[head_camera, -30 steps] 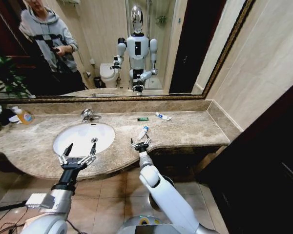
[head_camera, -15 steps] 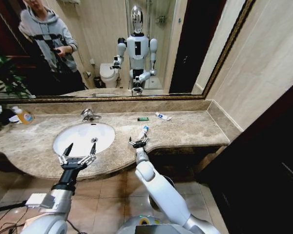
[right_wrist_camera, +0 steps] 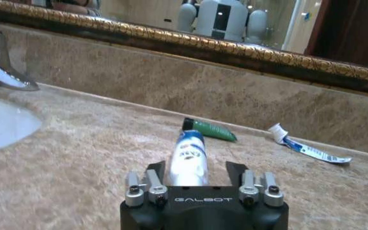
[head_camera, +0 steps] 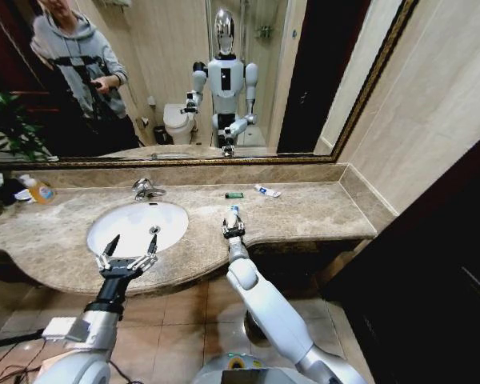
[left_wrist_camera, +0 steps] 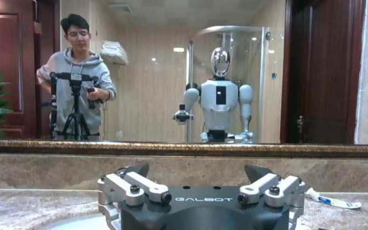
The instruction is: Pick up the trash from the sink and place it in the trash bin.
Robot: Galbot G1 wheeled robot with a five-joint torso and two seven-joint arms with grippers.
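Marble surround [head_camera: 320,210] spanning the frame beneath a gilt-framed mirror [head_camera: 176,80], beige and veined. White oval sink [head_camera: 136,226] sunk into its left half, chrome tap [head_camera: 146,189] at the back rim. Left gripper [head_camera: 126,259] hanging over the counter's front edge just before the sink, fingers spread wide, nothing between them. Right gripper [head_camera: 233,227] low over the marble to the right of the sink, fingers [right_wrist_camera: 147,186] apart and straddling a small white tube with blue markings [right_wrist_camera: 189,163], lying flat between them; contact not discernible. Green packet [right_wrist_camera: 210,129] just beyond the tube, toward the back wall. White sachet [right_wrist_camera: 308,149] with blue print farther right, near the backsplash, apart from the packet. Orange-yellow pump bottle [head_camera: 38,190] far left on the counter.
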